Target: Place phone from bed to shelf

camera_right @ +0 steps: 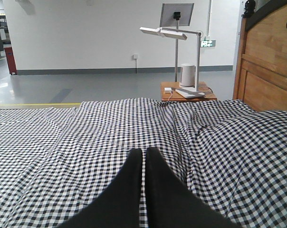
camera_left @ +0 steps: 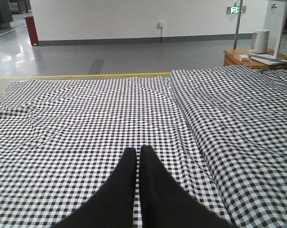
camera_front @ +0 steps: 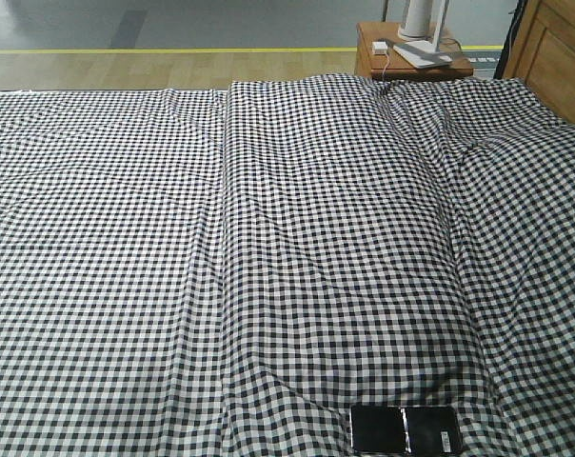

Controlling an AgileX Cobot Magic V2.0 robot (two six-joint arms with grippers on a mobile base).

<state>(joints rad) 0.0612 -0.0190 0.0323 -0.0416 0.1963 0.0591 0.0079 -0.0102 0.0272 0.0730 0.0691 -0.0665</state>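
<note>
Right of centre on the bed [camera_front: 268, 238], the phone [camera_front: 406, 430] lies crosswise, probably nearer the right end effector [camera_right: 144, 151]. That and the left end effector [camera_left: 138, 148] are both closed, holding nothing.

We look steeply down on the bed [camera_front: 268, 238] from its near edge, while both wrist views skim low across it toward the far wall [camera_left: 110, 19], all sharing the black-and-white checked surface [camera_front: 368, 59].
</note>
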